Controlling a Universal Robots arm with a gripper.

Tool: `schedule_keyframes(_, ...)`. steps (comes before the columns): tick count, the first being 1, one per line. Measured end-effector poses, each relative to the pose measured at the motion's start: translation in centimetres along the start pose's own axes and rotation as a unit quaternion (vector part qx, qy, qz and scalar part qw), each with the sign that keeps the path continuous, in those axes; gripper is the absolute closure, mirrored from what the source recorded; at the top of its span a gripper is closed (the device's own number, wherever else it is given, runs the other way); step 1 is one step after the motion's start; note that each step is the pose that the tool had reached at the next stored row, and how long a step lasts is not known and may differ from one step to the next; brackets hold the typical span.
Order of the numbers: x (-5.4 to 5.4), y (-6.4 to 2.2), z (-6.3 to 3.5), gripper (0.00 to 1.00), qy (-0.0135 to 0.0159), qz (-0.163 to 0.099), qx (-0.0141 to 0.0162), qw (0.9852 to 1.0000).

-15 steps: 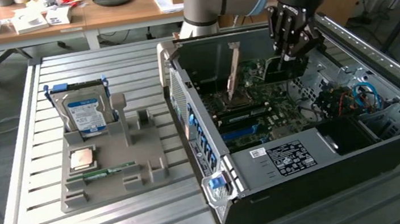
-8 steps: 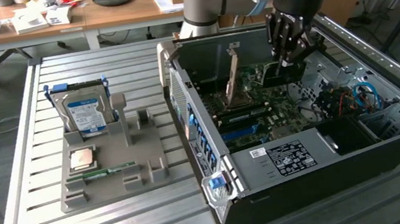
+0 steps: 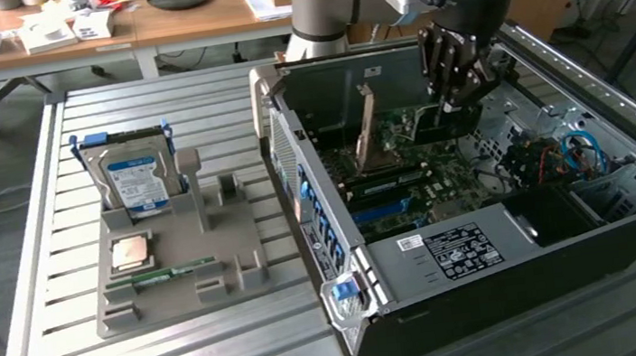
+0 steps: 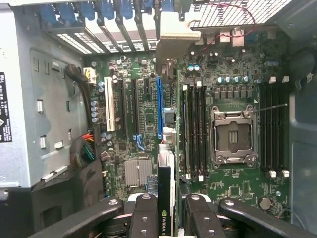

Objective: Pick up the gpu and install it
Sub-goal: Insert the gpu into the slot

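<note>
The gpu (image 3: 419, 127) stands on edge inside the open computer case (image 3: 340, 257), over the motherboard. Its silver bracket points to the case's rear wall at the exterior view's left. In the wrist view I look down on the gpu (image 4: 166, 193) edge-on: a thin dark card with a green logo, running beside the long blue slot (image 4: 159, 106). My gripper (image 3: 455, 105) reaches down into the case from above. In the wrist view the gripper (image 4: 169, 218) has a black finger on each side of the card and is shut on it. Whether the card sits in a slot is hidden.
The empty CPU socket (image 4: 233, 131) and rows of memory slots (image 4: 194, 129) lie beside the card. A power supply (image 3: 460, 247) fills the case's near end. On the slatted table, a grey holder (image 3: 207, 219) carries a hard drive (image 3: 136, 177), a CPU (image 3: 131, 253) and a memory stick (image 3: 166, 274).
</note>
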State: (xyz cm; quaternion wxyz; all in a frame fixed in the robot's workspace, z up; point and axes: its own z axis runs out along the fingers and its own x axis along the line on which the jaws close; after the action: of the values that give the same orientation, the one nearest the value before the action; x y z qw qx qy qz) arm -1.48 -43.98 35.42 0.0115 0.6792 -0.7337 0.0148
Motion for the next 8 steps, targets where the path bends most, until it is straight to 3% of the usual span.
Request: schedule_keyframes(8,-0.02,0.14,0.75,0.74,-0.0011,-0.001,0.0001,1.0)
